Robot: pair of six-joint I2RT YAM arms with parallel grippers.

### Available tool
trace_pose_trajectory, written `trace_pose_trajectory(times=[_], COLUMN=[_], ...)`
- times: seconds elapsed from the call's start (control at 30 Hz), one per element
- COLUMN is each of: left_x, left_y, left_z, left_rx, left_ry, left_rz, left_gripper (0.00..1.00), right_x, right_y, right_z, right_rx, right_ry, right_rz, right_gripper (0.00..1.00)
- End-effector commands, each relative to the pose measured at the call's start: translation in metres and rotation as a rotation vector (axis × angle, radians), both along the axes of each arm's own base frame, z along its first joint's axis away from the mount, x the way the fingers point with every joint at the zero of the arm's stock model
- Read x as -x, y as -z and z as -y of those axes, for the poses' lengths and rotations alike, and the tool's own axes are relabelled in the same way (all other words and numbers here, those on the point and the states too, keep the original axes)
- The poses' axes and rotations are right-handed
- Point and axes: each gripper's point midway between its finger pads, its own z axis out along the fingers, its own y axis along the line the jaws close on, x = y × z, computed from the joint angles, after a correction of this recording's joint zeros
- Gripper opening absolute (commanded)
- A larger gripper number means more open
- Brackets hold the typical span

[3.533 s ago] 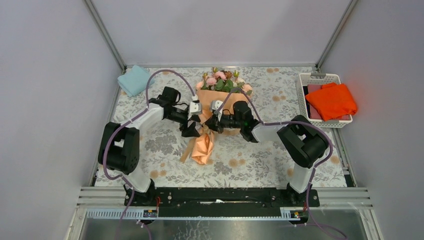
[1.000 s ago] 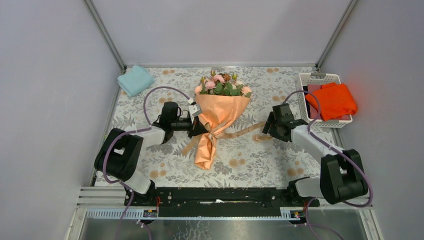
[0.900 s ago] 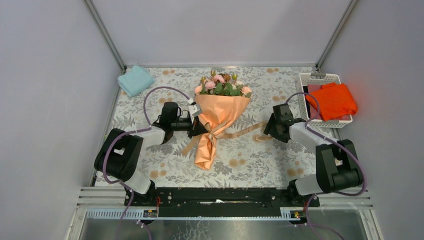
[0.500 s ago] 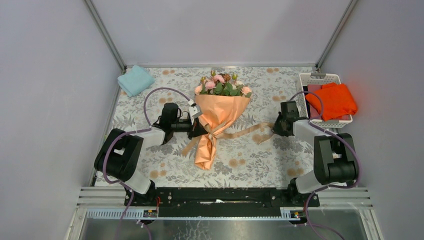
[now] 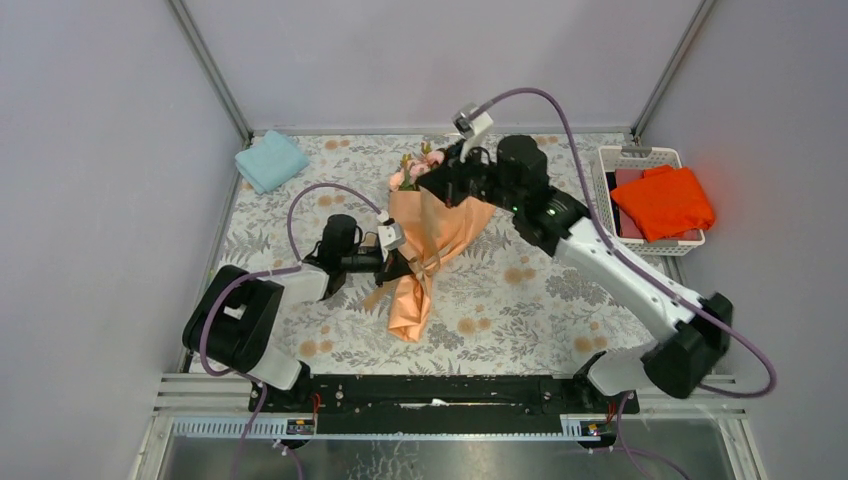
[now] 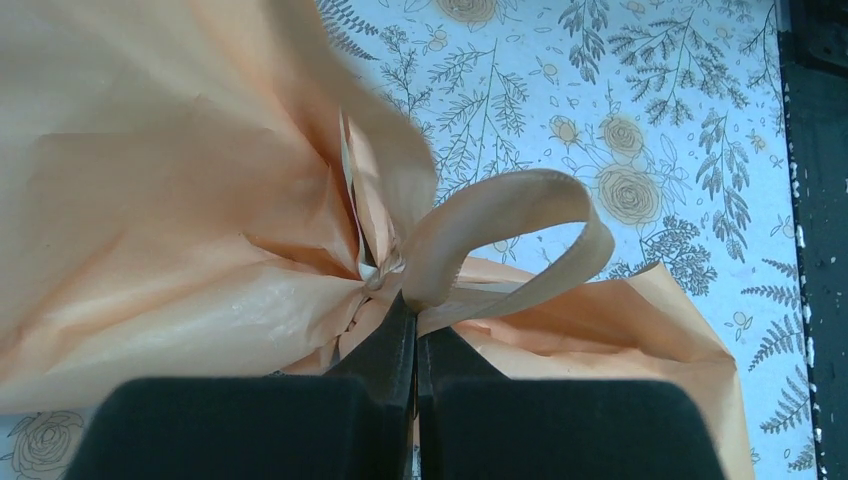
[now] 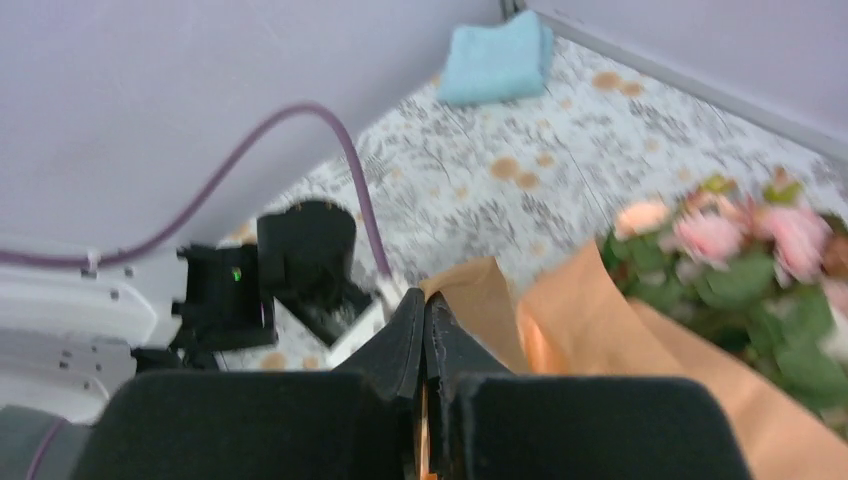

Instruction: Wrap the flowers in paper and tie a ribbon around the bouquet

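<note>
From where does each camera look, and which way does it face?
Top external: above and behind the bases, looking down at the table; left arm and right arm show.
Left wrist: low, facing the ribbon loop; shut jaws show.
Right wrist: raised, facing the flowers and left arm; shut jaws show.
All share the paper.

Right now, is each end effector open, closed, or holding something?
Left end effector: closed on the ribbon.
Right end effector: closed, apparently pinching the ribbon too.

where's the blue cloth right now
In the top view the blue cloth lies in the far left corner of the table, left of the flowers.
</note>
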Motion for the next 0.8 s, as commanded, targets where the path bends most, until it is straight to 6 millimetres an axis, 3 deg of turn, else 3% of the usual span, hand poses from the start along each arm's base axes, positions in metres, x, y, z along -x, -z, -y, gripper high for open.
trace_pose_trajectory(times=[0.0,0.13,0.3,0.33,0.43,0.5,0.57,0.63,0.7,0.77], left_x=[-0.002,0.003,0.0,0.0,0.002,0.002,0.002,0.001,0.001,0.001], left_y=[-0.012,-0.012,-0.013,-0.013,-0.014,-0.015,-0.014,-0.014,-0.015,-0.014], left_z=[0.003,0.004,0.003,0.003,0.003,0.003,0.003,0.003,0.002,0.002], left_rx=[0.014,0.011,0.01,0.011,0.015,0.016,0.015,0.015,0.015,0.015], left_ry=[0.026,0.04,0.018,0.019,0.02,0.019,0.018,0.015,0.014,0.01], left_rz=[0.135,0.152,0.156,0.158,0.164,0.168,0.166,0.166,0.169,0.168], left_gripper=[0.0,0.0,0.0,0.0,0.0,0.0,0.0,0.0,0.0,0.0], right_x=[-0.027,-0.051,-0.045,-0.045,-0.055,-0.062,-0.068,-0.061,-0.038,-0.003], right_y=[0.005,0.013,0.065,0.072,0.071,0.062,0.054,0.054,0.068,0.092], right_z=[-0.051,-0.089,-0.143,-0.146,-0.131,-0.108,-0.077,-0.05,-0.031,-0.024], right_rx=[-0.058,-0.106,-0.013,0.003,0.053,0.069,0.06,0.035,0.064,0.069], right_ry=[-0.095,-0.108,-0.212,-0.227,-0.188,-0.161,-0.134,-0.145,-0.189,-0.309], right_rz=[-0.028,-0.101,-0.257,-0.286,-0.269,-0.212,-0.159,-0.098,0.005,0.097], right_gripper=[0.0,0.0,0.0,0.07,0.47,0.61,0.66,0.7,0.74,0.73])
